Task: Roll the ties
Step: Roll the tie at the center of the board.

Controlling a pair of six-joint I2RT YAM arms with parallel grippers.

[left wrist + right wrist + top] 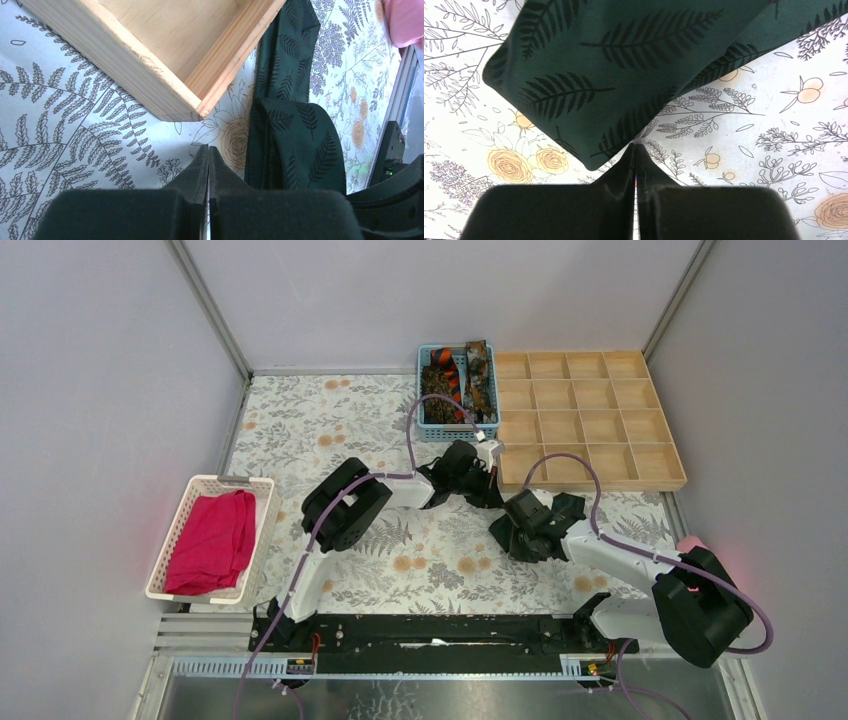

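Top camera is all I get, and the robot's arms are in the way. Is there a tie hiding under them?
Observer: Yes. A dark green tie with a fern-leaf print lies on the flowery tablecloth, right beneath the two wrists.
Operator: Ooh! Is one of my hands holding it?
Observer: Yes. The right hand is shut on the edge of the tie, and the left hand is shut with nothing between its fingers. A corner of the tie lies just beside the right hand's tips.
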